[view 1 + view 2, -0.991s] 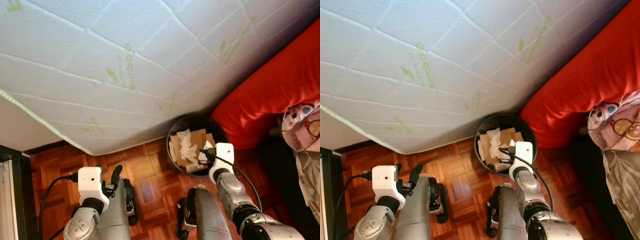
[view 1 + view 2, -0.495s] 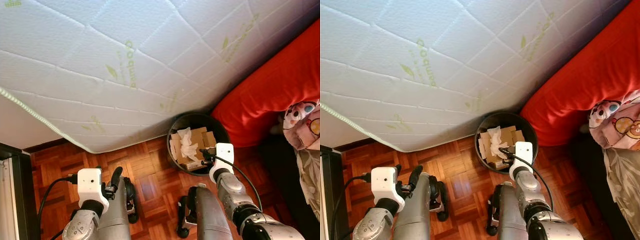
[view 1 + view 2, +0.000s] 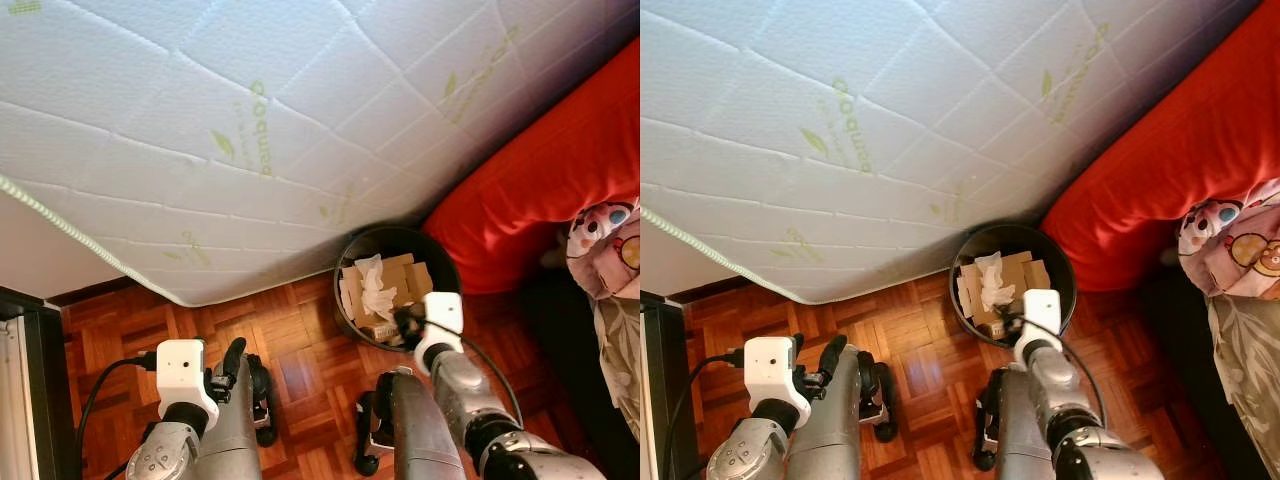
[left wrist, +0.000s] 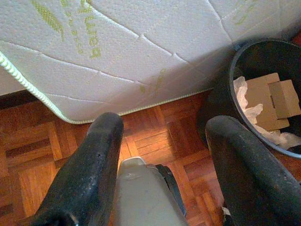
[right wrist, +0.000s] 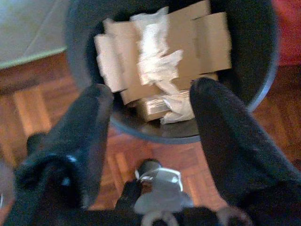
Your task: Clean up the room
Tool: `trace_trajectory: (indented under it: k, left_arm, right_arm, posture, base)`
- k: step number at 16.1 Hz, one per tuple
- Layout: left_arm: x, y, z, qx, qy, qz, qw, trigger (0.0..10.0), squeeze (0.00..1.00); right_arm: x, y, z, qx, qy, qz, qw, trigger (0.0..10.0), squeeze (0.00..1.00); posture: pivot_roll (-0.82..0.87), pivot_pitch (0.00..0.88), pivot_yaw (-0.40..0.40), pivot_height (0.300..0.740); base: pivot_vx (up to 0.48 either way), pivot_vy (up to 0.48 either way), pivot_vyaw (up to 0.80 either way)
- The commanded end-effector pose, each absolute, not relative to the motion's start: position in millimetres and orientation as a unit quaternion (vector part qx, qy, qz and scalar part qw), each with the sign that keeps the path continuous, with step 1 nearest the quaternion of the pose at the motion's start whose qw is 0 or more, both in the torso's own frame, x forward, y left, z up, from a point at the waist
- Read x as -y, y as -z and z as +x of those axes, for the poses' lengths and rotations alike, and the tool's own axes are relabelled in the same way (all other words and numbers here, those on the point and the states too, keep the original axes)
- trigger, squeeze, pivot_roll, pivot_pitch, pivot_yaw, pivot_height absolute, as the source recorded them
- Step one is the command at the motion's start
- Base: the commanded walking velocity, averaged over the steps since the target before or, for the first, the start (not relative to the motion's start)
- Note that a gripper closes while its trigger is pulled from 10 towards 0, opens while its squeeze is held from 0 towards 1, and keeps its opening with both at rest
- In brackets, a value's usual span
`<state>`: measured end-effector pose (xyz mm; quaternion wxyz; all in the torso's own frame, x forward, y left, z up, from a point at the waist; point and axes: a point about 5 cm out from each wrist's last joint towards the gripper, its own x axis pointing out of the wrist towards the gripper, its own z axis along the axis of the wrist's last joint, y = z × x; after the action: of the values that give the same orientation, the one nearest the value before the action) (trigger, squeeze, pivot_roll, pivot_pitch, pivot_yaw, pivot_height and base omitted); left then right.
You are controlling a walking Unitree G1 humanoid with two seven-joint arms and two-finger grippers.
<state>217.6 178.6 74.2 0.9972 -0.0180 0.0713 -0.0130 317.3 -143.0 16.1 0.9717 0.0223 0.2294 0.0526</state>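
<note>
A round black bin stands on the parquet between the mattress and the red bedding. It holds flattened cardboard and crumpled white tissue. My right gripper hovers at the bin's near rim. In the right wrist view that gripper is open with nothing between its fingers, and the tissue and cardboard lie just beyond. My left gripper hangs low by my left leg. It is open and empty, with the bin off to one side.
A white quilted mattress overhangs the floor and touches the bin's far side. Red bedding and a pink patterned cloth are at the right. Dark furniture stands at the left. Parquet floor lies between my legs and the bin.
My right gripper has pulled back a little from over the bin toward its near rim. A small white scrap seen by its fingers a second ago is no longer there. The left arm stayed still.
</note>
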Motion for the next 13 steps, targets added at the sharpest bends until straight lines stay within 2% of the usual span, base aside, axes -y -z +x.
trace_trajectory:
  k: [1,2,3,7,8,11,12,13]
  left_arm:
    - [-176.3,-67.7,211.3,-0.091,0.012,-0.019,0.996,10.0,0.0]
    - [-176.5,-65.5,212.6,-0.093,0.012,-0.019,0.995,10.0,0.0]
    - [-179.2,-58.5,213.6,-0.103,0.009,-0.019,0.994,10.0,0.0]
    - [-189.1,-31.3,215.7,-0.144,-0.011,-0.022,0.989,10.0,0.0]
    - [-191.8,-21.9,218.5,-0.159,-0.018,-0.028,0.987,10.0,0.0]
    - [-194.6,-6.3,226.0,-0.184,-0.021,-0.029,0.982,10.0,0.0]
    - [-195.8,7.7,225.7,-0.213,-0.022,-0.027,0.976,10.0,0.0]
    - [-196.0,13.0,225.2,-0.224,-0.022,-0.026,0.974,10.0,0.0]
  right_arm:
    - [143.5,0.4,302.6,-0.265,-0.06,0.018,0.962,10.0,0.89]
    - [143.5,1.0,301.6,-0.262,-0.062,0.019,0.963,10.0,0.05]
    - [147.9,4.1,297.4,-0.258,-0.047,0.039,0.964,10.0,0.0]
    - [166.3,24.1,269.1,-0.257,-0.016,0.083,0.963,10.0,0.0]
    - [173.5,30.1,259.5,-0.26,-0.003,0.092,0.961,10.0,0.0]
    - [181.4,38.7,245.2,-0.265,0.014,0.103,0.959,10.0,0.0]
    - [189.0,45.1,234.3,-0.273,0.041,0.109,0.955,10.0,0.0]
    - [191.4,47.0,231.0,-0.275,0.05,0.112,0.953,10.0,0.0]
  posture:
    - [0.12,0.489,-0.095,0.623]
    - [0.12,0.479,-0.098,0.623]
    - [0.11,0.464,-0.101,0.623]
    - [0.08,0.399,-0.108,0.623]
    - [0.06,0.354,-0.105,0.623]
    - [0.05,0.288,-0.103,0.628]
    - [0.05,0.231,-0.103,0.638]
    - [0.05,0.224,-0.103,0.643]
  base:
    - [0.0,0.0,0.0]
    - [0.0,0.0,0.0]
    - [0.0,0.0,0.0]
    - [0.0,0.0,0.0]
    - [0.0,0.0,0.0]
    - [0.0,0.0,0.0]
    - [0.0,0.0,0.0]
    - [0.0,0.0,0.0]
